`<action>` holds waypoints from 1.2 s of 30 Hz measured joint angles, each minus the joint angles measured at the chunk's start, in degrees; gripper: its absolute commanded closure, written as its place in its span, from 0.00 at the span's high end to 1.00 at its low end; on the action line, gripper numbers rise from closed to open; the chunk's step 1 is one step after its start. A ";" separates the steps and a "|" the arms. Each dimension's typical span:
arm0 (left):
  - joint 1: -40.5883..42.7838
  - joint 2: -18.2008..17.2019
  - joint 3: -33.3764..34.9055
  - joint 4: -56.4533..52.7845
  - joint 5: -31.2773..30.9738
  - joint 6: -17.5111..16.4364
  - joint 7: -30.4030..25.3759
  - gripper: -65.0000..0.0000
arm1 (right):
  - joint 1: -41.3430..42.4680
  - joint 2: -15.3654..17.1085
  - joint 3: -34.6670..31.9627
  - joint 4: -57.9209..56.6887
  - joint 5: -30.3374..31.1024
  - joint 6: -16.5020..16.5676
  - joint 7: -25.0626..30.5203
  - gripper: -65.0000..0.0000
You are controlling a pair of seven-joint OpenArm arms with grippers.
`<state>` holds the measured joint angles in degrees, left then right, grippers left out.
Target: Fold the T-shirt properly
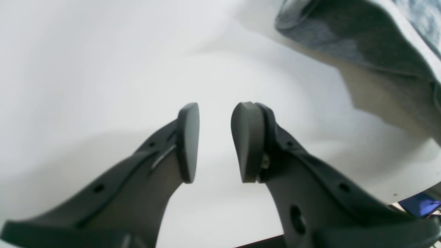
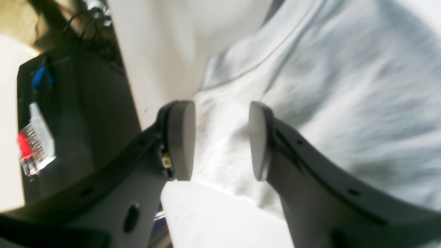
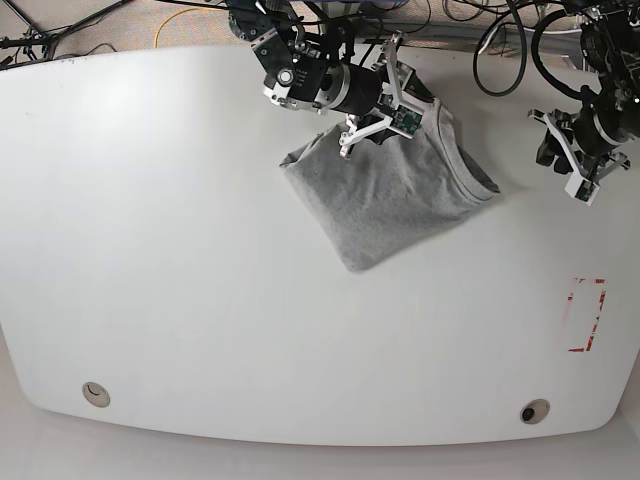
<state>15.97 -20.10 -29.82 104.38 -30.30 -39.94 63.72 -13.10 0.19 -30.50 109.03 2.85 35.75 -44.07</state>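
Hovering with jaws apart and empty, our right gripper (image 2: pixel 220 141) hangs high above the folded T-shirt (image 3: pixel 390 195); our left gripper (image 1: pixel 215 143), likewise parted, holds nothing over bare table (image 3: pixel 180 250), the shirt off to its side. We judge a descent may snag and undo the fold.

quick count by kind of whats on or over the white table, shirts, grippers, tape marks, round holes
T-shirt: 1, grey, folded
Grippers: 2, the right gripper over the shirt and the left gripper off to its side, both open and empty
Red tape mark: 1
Round holes in the table: 2, one and another
Total: 6
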 measured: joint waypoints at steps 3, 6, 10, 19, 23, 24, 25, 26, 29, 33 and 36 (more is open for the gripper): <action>-0.07 -0.52 0.39 0.07 0.02 0.00 0.00 0.27 | 0.42 -0.04 2.80 0.50 0.28 0.09 -0.11 0.37; 0.20 -2.54 3.85 0.42 0.44 0.02 0.17 0.27 | 1.20 0.02 7.61 1.38 0.00 0.04 -0.09 0.37; 0.22 -3.82 7.96 4.22 0.22 -0.04 -0.42 0.28 | 3.26 0.94 12.50 2.03 -0.09 0.02 -0.11 0.37; -0.98 -1.66 15.28 9.55 -0.17 0.00 -6.82 0.27 | 10.88 1.49 19.65 0.02 0.37 0.02 0.15 0.33; -1.25 0.48 19.15 9.44 0.35 0.00 -6.93 0.27 | 14.03 2.40 19.76 -3.08 0.04 0.00 -0.04 0.18; -1.36 0.94 19.98 9.44 0.24 0.02 -7.32 0.27 | 14.60 2.51 19.67 -4.17 0.28 0.07 0.13 0.15; -1.38 1.55 20.98 9.40 0.13 0.00 -7.69 0.27 | 15.17 2.71 19.43 -5.22 0.33 0.11 0.13 0.12; -1.38 2.05 21.75 9.31 -0.04 0.00 -7.72 0.27 | 15.76 2.71 19.43 -5.92 0.33 0.11 -0.02 0.10; -1.40 3.87 24.13 9.18 2.27 0.00 -7.67 0.27 | 17.51 2.49 19.43 -8.35 0.15 0.04 -0.09 0.09; -1.40 7.21 27.61 8.44 8.92 0.00 -7.69 0.27 | 20.28 1.11 19.52 -12.33 -0.11 -0.07 -0.02 0.09; -1.20 10.05 28.68 7.76 13.03 0.00 -7.67 0.27 | 22.16 0.31 19.37 -15.32 0.11 0.04 0.33 0.09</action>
<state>14.76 -10.04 -1.15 112.14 -17.28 -39.94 56.05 9.06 0.49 -11.14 93.71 2.96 35.79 -43.75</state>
